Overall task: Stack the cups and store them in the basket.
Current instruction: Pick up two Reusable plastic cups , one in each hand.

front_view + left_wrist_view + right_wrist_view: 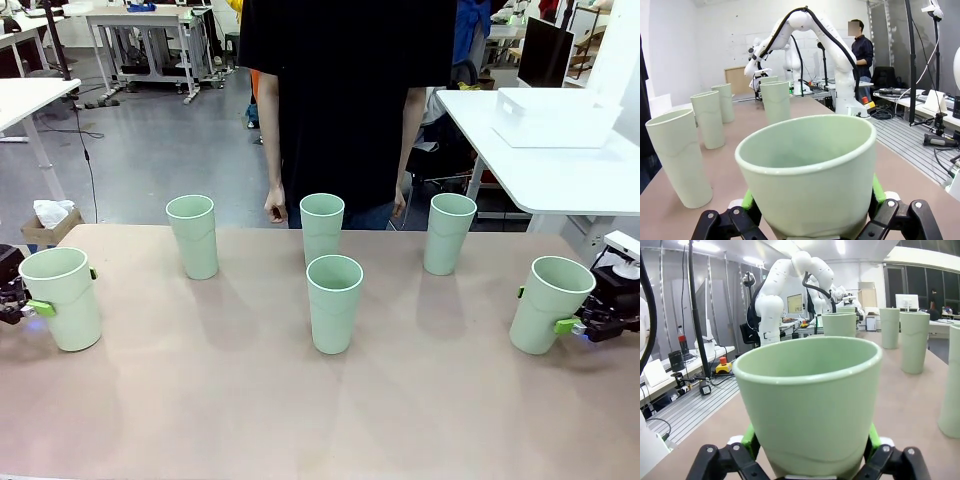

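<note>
- Grips one cup (62,297) upright in the left end effector (66,290), pads closed on its wall, apparently for nesting.
- Grips a second cup (548,303) likewise in the right end effector (543,309).
- Leaves four cups (334,302) on the surface (200,400) between both.
- Shows the basket (555,117) far beyond the right end effector.
</note>
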`<state>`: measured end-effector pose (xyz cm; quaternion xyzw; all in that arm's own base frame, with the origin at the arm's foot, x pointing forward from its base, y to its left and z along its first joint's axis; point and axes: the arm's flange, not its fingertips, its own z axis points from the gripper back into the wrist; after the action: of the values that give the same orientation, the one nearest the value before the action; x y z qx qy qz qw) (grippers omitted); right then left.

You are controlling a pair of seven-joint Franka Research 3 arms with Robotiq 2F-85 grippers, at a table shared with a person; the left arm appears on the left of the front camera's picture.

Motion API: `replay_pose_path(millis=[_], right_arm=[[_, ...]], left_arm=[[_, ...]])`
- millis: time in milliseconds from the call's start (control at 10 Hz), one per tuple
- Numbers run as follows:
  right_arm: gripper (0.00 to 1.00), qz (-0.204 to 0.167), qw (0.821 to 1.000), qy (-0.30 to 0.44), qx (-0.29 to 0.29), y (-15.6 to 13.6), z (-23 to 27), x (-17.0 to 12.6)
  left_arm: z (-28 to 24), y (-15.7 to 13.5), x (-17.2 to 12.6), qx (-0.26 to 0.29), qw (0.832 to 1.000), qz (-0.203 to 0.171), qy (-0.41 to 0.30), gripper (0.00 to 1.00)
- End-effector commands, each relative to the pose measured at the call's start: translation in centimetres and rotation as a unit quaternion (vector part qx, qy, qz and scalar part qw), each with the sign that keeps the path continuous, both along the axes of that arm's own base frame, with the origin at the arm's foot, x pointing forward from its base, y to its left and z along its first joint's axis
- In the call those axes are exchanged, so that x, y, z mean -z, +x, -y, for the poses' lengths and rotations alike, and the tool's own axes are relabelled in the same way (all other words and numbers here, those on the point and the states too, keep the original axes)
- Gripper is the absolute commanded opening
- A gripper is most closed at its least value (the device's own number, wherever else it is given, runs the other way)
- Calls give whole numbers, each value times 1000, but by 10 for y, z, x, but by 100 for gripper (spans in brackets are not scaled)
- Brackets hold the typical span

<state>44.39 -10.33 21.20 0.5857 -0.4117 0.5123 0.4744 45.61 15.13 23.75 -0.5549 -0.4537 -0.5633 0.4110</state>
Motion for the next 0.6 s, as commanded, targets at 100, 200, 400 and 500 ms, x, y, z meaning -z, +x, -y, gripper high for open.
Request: replay_pose_path(millis=[100,200,400,500], right_arm=[[80,30,1000,-7,-6,-9,-5,-1],[80,29,1000,-8,-8,-9,-5,-1],[76,30,999,-11,-9,-10,-6,-2],[40,31,999,-11,-9,-9,-6,-2]], left_arm=[[3,-9,-3,15,1000,1,23,85],[3,-10,-3,20,999,4,31,78],[1,-9,-3,25,999,6,40,61],[1,-9,-3,22,999,11,37,52]])
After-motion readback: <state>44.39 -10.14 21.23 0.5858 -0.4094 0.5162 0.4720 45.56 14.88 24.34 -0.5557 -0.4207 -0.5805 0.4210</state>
